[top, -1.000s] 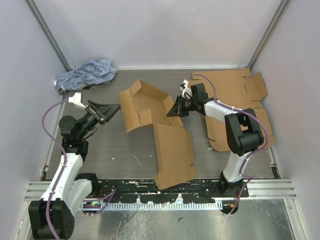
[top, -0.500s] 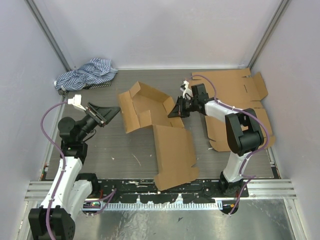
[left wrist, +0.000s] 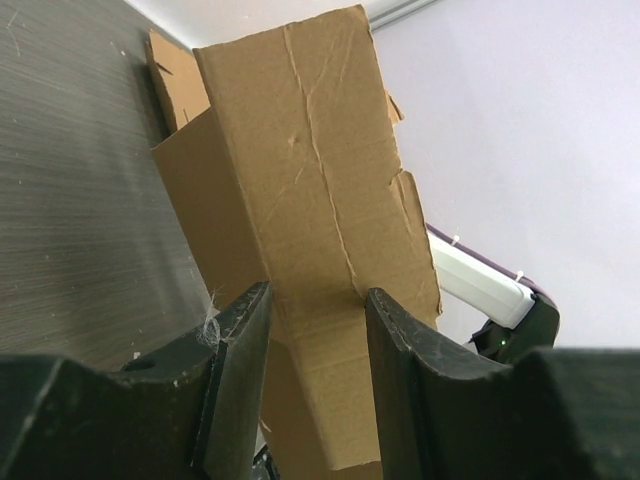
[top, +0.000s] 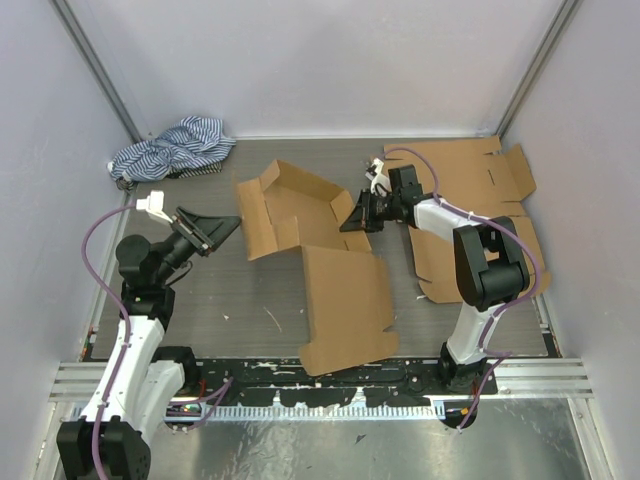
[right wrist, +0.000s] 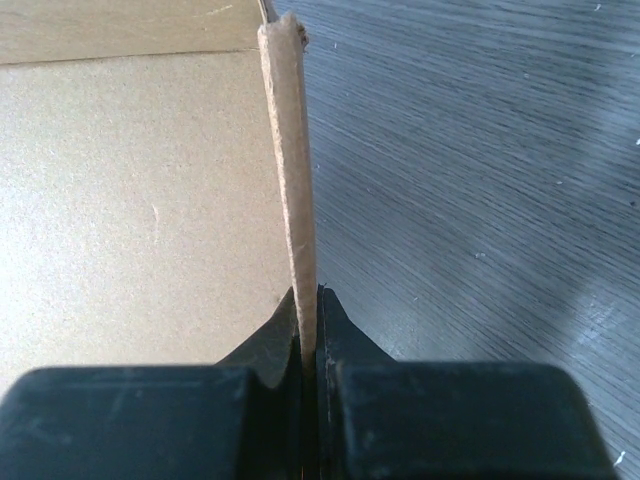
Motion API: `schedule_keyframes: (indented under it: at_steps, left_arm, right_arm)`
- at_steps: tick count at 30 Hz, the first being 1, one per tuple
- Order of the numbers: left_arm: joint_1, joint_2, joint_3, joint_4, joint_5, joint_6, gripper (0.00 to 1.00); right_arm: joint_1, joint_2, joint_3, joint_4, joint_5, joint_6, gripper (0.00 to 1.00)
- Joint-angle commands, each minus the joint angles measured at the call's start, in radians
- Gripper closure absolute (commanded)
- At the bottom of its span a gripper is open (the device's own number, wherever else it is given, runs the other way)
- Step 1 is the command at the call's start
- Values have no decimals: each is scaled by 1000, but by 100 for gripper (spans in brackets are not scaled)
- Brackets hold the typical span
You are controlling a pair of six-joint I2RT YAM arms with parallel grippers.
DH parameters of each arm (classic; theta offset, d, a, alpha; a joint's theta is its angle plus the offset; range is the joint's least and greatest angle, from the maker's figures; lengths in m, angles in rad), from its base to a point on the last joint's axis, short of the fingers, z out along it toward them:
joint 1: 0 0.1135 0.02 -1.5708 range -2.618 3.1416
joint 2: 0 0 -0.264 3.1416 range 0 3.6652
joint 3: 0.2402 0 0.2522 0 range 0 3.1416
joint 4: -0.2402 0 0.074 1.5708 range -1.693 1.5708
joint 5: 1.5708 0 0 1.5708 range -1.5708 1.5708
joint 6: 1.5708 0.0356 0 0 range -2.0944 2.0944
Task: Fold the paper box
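Note:
The paper box [top: 290, 215], brown cardboard, stands half-formed mid-table, with a big flap [top: 345, 305] lying toward the near edge. My right gripper [top: 357, 215] is shut on the box's right wall. In the right wrist view, the wall's thin edge [right wrist: 290, 150] runs up out of the closed right gripper [right wrist: 308, 300]. My left gripper [top: 228, 226] is open just left of the box's left flap. In the left wrist view the box [left wrist: 320, 180] rises beyond the spread fingers [left wrist: 240, 360] of the left gripper [left wrist: 315, 300]. Whether they touch it I cannot tell.
A striped blue-and-white cloth [top: 175, 148] lies bunched in the back left corner. Flat cardboard sheets [top: 470, 175] cover the back right of the table, under the right arm. Pale walls close in both sides and the back.
The right gripper has drawn the box wall slightly right and back, and the big front flap has swung a little to the left. The left gripper has barely shifted.

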Motion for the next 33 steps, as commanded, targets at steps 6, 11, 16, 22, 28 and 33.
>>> schedule_keyframes:
  at_steps: [6, 11, 16, 22, 28, 33]
  left_arm:
    - [0, 0, 51, 14, 29, 14, 50]
    - [1, 16, 59, 43, 24, -4, 50]
    - [1, 34, 60, 112, 18, -48, 50]
    - [1, 77, 25, 269, 26, -138, 50]
    - [1, 88, 34, 285, 48, -151, 50]
    - [1, 74, 36, 214, 50, -100, 50]
  right_arm:
    - [0, -38, 48, 32, -102, 0, 99]
    - [3, -32, 52, 30, -107, 6, 99]
    - [22, -26, 59, -2, -80, -19, 99]
    - [46, -9, 66, -14, -65, -28, 99]
    - [70, 3, 101, -67, 28, -46, 99]
    - [80, -11, 117, -93, 97, -54, 99]
